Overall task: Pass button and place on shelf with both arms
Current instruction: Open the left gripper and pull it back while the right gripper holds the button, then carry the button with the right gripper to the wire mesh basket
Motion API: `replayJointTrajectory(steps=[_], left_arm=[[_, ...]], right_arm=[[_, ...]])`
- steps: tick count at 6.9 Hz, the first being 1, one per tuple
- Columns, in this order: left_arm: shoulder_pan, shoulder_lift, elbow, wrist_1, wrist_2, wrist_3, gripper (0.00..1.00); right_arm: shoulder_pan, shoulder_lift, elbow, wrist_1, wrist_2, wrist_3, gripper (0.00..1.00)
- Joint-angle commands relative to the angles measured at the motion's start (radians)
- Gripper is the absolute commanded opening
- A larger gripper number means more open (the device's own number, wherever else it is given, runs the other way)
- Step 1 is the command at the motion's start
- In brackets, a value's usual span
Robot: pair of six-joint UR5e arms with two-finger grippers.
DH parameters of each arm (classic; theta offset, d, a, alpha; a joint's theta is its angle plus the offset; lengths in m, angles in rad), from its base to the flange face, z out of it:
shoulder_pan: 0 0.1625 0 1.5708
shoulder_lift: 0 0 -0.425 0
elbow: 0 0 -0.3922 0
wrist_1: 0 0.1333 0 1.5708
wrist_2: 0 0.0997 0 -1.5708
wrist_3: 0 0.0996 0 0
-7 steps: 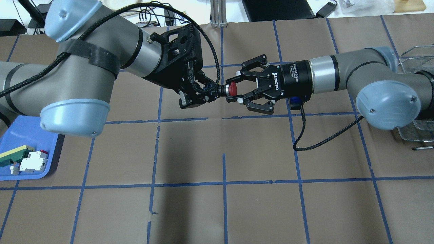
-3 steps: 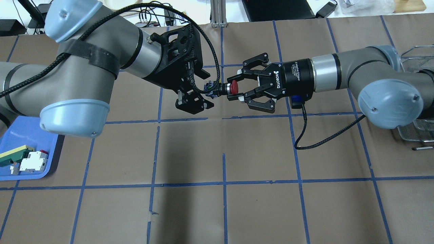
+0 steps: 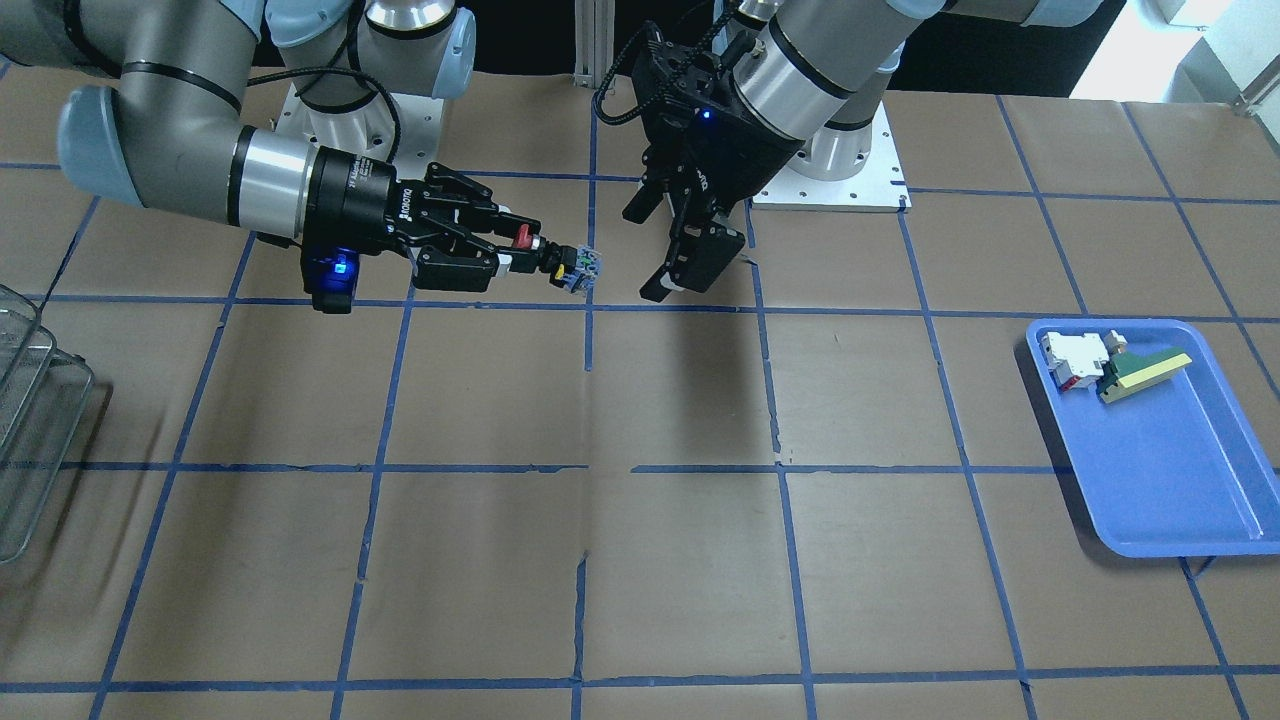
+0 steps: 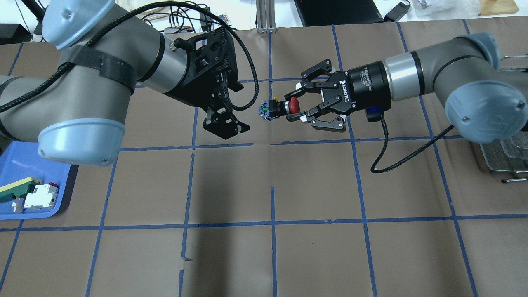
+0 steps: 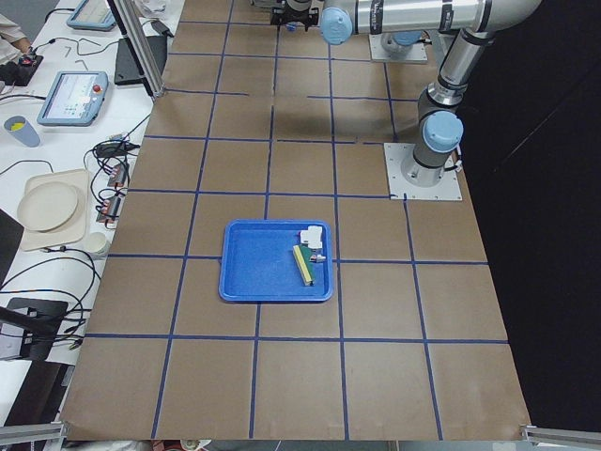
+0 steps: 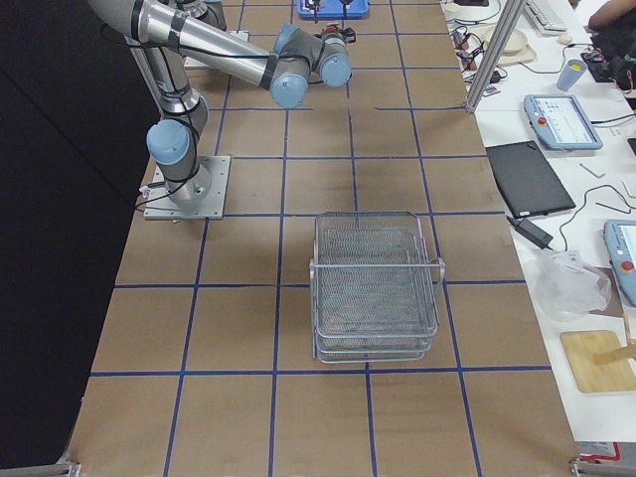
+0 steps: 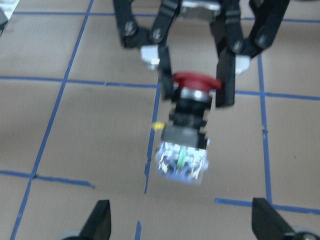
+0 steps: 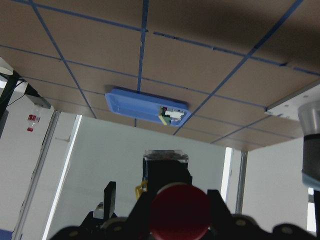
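The button (image 4: 284,107), with its red cap, black body and green-blue end block, is held level above the table's middle. My right gripper (image 4: 290,106) is shut on it at the red cap, also seen in the front-facing view (image 3: 520,245). My left gripper (image 4: 235,107) is open and empty, a short way left of the button's end block. In the left wrist view the button (image 7: 187,135) hangs between the right gripper's fingers (image 7: 165,75). The right wrist view shows the red cap (image 8: 181,212). The wire shelf (image 6: 376,288) stands at the table's right end.
A blue tray (image 4: 24,165) at the near left holds a white-and-red block (image 4: 40,196) and a green-and-yellow wedge (image 4: 16,187). The shelf's edge (image 4: 507,156) shows under the right arm's elbow. A black cable (image 4: 396,159) hangs from the right wrist. Blue tape lines grid the brown table.
My left gripper opened, let go of the button and drew back to the left. My right gripper shut on the button's red cap and carried it slightly right.
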Motion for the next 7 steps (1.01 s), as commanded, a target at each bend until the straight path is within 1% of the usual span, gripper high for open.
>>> replayJointTrajectory(steps=[1,2,3,4,5,6,7], left_arm=[[0.125,-0.052,0.038,-0.005,0.107,-0.125,1.0],[0.205,-0.08,0.06,-0.016,0.109,-0.138,1.0],[0.26,-0.107,0.083,-0.066,0.123,-0.165,1.0],[0.264,-0.124,0.115,-0.1,0.219,-0.269,1.0],[0.264,-0.126,0.142,-0.121,0.232,-0.394,1.0],[0.264,-0.125,0.165,-0.169,0.236,-0.473,1.0],[0.265,-0.111,0.178,-0.209,0.238,-0.566,1.0]], right_arm=[[-0.01,-0.001,-0.108,0.011,-0.281,-0.15,0.07],[-0.017,-0.001,-0.161,0.022,-0.403,-0.242,0.07],[-0.018,-0.001,-0.232,0.103,-0.591,-0.437,0.07],[-0.02,-0.001,-0.289,0.158,-0.811,-0.643,0.07],[-0.032,-0.002,-0.332,0.166,-0.988,-0.795,0.07],[-0.09,-0.006,-0.343,0.163,-1.049,-0.95,0.07],[-0.195,-0.006,-0.349,0.156,-1.088,-1.143,0.07]])
